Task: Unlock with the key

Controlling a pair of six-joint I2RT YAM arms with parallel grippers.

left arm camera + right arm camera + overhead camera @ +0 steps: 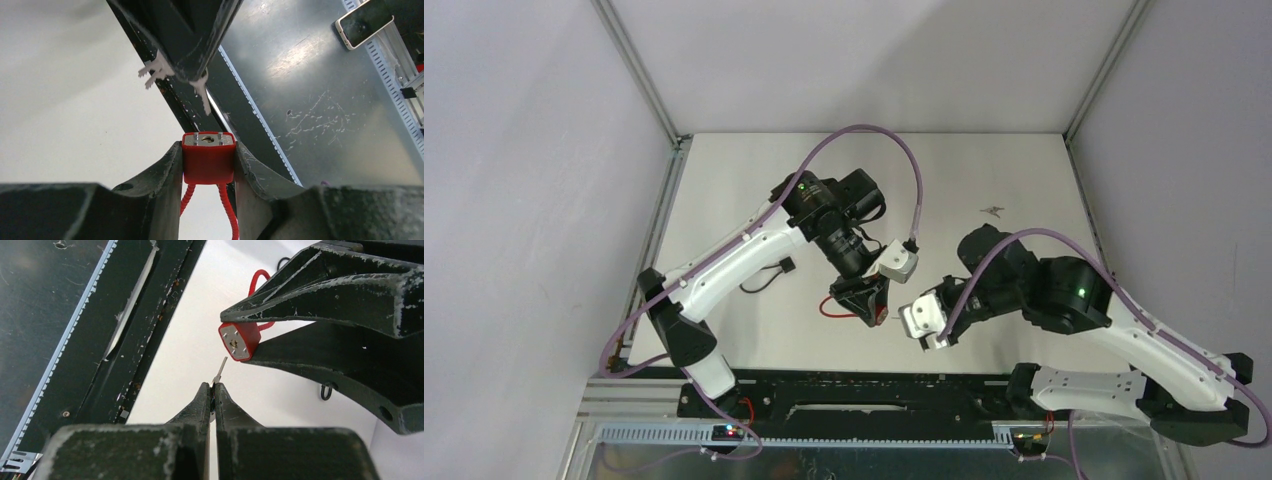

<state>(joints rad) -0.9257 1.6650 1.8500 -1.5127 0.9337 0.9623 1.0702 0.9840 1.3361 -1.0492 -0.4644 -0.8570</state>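
Right gripper (212,390) is pinched tight, and it holds the key (220,371). Its fingers are black and rough, with white scuffs. The key is a thin, flat strip of shiny metal. Only its tip sticks out past the fingertips. The tip points up at the lock (239,341) but does not touch it. A small gap of white table shows between them.

The lock is a little red block with round corners. Its flat face is silver, with a dot at each corner and a keyhole in the middle. That face is turned toward the key. A red, bumpy cord (227,205) loops out of the back of the lock.

The left gripper (208,150) holds the lock up off the table. Its two black fingers press on the lock's red sides, so the jaws are partly shut around it.

Below both grippers, at the near edge, runs a long black rail (874,395). Past that edge lies a scratched grey metal sheet (325,100) with a phone (363,22) on it.

The table (984,190) is white and smooth. A thin black wire (769,280) lies under the left arm. Far back on the right sits a small grey scrap (994,210). Pale walls stand close on three sides.
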